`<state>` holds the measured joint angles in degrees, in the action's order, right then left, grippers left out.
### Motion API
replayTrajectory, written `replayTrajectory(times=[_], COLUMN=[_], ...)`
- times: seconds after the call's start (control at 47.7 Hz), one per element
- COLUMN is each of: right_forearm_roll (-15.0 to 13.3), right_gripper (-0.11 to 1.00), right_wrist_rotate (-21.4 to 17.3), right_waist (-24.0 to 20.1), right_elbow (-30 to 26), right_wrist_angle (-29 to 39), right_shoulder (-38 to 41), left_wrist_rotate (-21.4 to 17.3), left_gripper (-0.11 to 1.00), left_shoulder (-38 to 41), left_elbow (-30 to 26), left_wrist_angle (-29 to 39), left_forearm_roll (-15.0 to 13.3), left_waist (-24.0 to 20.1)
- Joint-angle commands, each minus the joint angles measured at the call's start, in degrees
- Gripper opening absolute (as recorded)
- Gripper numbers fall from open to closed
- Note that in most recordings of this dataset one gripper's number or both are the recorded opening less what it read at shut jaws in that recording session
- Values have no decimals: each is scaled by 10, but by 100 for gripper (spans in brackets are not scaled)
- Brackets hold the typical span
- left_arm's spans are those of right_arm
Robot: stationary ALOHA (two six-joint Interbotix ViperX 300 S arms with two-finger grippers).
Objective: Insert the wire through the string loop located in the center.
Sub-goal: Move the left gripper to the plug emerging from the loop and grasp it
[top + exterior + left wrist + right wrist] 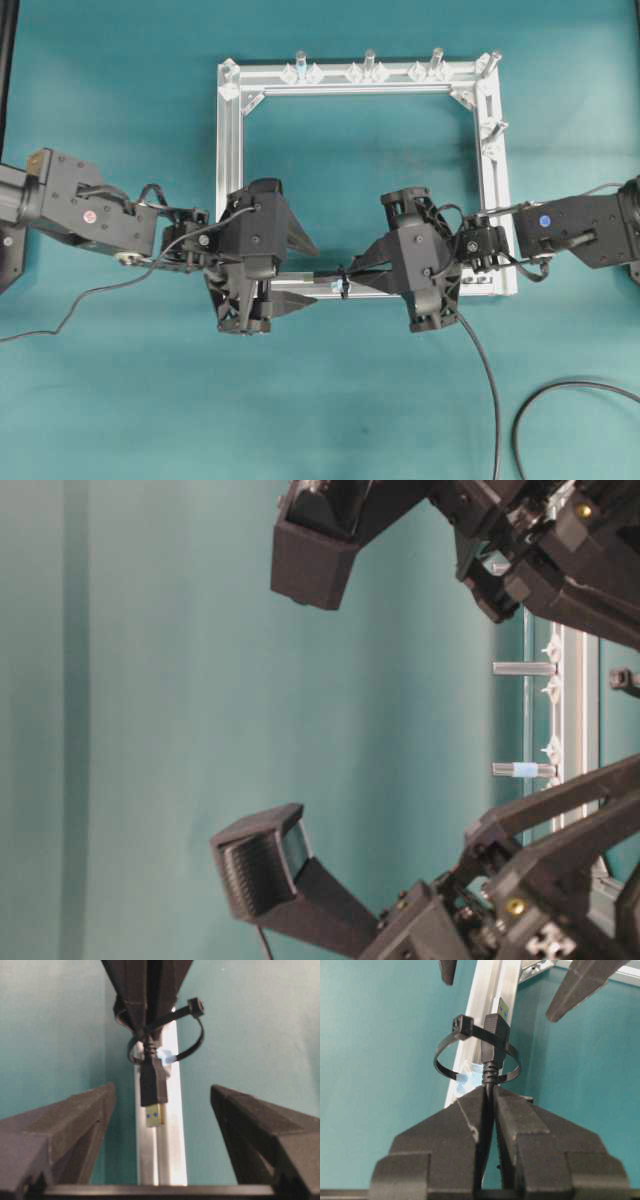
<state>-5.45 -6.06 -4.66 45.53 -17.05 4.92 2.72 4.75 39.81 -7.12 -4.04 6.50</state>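
Note:
The wire ends in a black plug (152, 1082) with a gold metallic tip (155, 1115). The plug passes through the string loop (194, 1040), a black ring standing on the silver bar (170, 1150) with a pale-blue bit at its base. My right gripper (489, 1092) is shut on the wire just behind the plug (495, 1035), close to the loop (447, 1057). My left gripper (162, 1087) is open, its fingers on either side of the plug tip and not touching it. From overhead both grippers meet at the loop (342, 281) on the frame's near bar.
The square aluminium frame (230, 150) lies on the teal table, with upright silver pegs (369, 60) along its far bar and right side. The wire (482, 380) trails from the right gripper to the front edge. Another black cable (560, 390) curves at the front right.

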Motion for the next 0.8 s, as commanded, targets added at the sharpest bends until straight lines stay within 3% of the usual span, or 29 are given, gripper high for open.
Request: replayTrajectory(times=[0.0, 0.587, 0.671, 0.776], right_forearm_roll=[-1, -1, -1, -1], right_gripper=[7, 7, 7, 7], right_wrist_rotate=[3, 2, 2, 2], right_waist=[1, 1, 1, 1], right_elbow=[-9, -9, -10, -9], right_wrist_angle=[-6, -6, -6, -6], right_shoulder=[-7, -7, -7, -7], left_wrist_rotate=[3, -3, -3, -4], left_gripper=[83, 81, 75, 52], left_shoulder=[4, 60, 59, 57], left_elbow=[-20, -44, -43, -44], left_wrist_angle=[-2, -2, -3, -3], left_forearm_roll=[2, 4, 4, 5], left_waist=[1, -7, -8, -10])
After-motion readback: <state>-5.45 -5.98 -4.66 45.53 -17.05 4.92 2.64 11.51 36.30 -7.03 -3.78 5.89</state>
